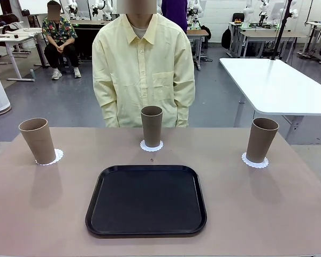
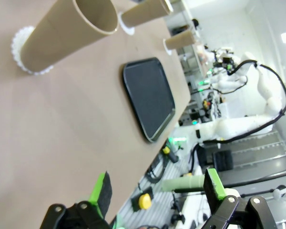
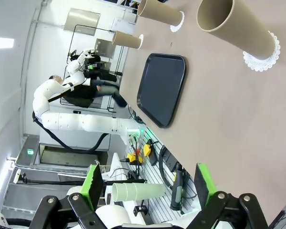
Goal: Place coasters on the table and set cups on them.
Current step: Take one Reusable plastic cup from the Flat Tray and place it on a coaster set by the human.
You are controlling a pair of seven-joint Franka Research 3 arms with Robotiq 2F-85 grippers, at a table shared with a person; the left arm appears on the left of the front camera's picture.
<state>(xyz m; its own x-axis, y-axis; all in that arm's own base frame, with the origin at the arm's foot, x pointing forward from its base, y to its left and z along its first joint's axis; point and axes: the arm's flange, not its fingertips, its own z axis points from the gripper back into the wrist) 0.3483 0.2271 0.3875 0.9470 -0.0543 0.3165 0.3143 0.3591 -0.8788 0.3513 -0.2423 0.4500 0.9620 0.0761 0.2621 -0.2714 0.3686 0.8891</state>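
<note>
Three tapered matte cups are set upright on lacy round coasters on the smooth beige tabletop; both grippers' jaws are spread wide, empty.

Three cups, matte grey-brown, unpatterned. Coasters white, lacy scalloped edging. Table uniform beige-brown. Tray plain black with a glossy rim. Person's shirt pale yellow, unpatterned. Left gripper and right gripper: black bodies, bright green pads. Side table white.
</note>
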